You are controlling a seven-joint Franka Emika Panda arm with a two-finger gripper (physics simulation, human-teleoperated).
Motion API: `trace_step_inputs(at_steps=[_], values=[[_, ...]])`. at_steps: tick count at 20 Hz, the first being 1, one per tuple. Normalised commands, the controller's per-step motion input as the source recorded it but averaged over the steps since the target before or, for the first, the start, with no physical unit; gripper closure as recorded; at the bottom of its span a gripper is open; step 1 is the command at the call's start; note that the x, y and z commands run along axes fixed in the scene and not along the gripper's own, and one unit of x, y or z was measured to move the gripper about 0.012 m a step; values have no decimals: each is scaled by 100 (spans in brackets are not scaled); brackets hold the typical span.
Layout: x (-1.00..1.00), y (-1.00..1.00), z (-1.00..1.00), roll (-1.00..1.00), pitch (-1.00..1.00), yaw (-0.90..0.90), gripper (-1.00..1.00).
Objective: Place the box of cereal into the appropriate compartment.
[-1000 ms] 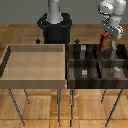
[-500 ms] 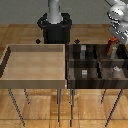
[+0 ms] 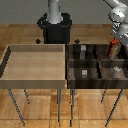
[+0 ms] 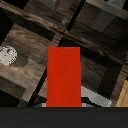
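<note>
Exterior view: the arm's gripper (image 3: 116, 34) hangs at the exterior view's right, above the far right part of the dark compartment tray (image 3: 96, 84). The box of cereal (image 3: 114, 48) sits directly under the gripper, upright, red-orange on top and tan-brown lower down. Its top end reaches up to the jaws; its lower end is level with the far right compartment. Whether it touches the compartment floor cannot be told at this resolution.

Wrist view: the box of cereal (image 4: 64, 76) fills the centre of the frame as a plain red face, seen end-on from close range. Grey parts of the gripper show just beside its lower corners. The jaws appear closed on the box, one on either side, though the contact surfaces themselves are hidden behind the box. Dark wooden dividers (image 4: 60, 27) of the tray run behind the box, with one small grey block (image 4: 106, 20) in a neighbouring compartment and a pale round object (image 4: 7, 55) in another.

The light wooden tray (image 3: 35, 62) stands on the exterior view's left, just beside the dark tray; both rest on thin-legged stands. Small grey blocks (image 3: 84, 71) lie in several dark compartments. The robot base (image 3: 55, 25) stands behind the two trays.
</note>
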Motion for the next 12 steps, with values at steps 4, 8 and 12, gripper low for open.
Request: trace_step_inputs(at_steps=[4, 8, 12], values=[[0, 0, -100, 0, 0, 0, 100], [0, 0, -50, 0, 0, 0, -100], [0, 0, 0, 0, 0, 0, -100]])
